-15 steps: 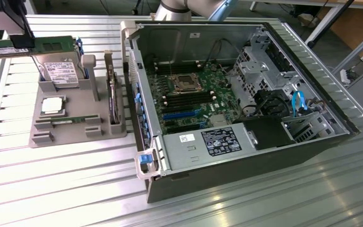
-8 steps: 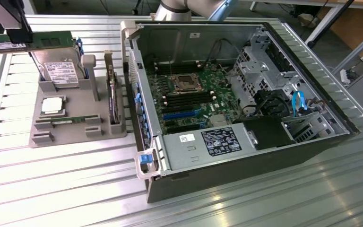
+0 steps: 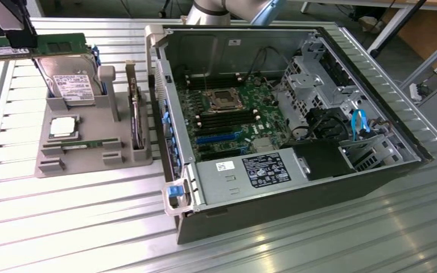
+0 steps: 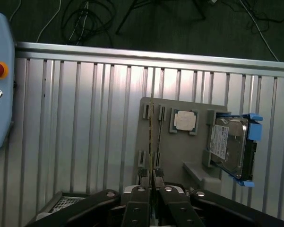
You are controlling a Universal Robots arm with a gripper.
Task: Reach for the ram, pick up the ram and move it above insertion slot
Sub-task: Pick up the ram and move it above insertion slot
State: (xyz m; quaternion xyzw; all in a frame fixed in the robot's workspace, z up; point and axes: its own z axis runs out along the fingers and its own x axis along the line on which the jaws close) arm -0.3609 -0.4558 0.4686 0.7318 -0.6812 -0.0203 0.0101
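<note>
- Our gripper (image 3: 23, 37) was closed narrow on the ram (image 3: 59, 43), gripping it between its ends, probably so the long contact edge was free.
- The ram hung level above the tray (image 3: 89, 166), over its hard drive (image 3: 73, 85) end, not yet near the case (image 3: 295, 187) beside the tray.

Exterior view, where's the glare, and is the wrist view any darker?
Exterior view: bright glare washes the ribbed metal table in front of the computer case and around the grey holder tray. Wrist view: dimmer overall, a soft sheen on the table slats, dark floor with cables beyond.
</note>
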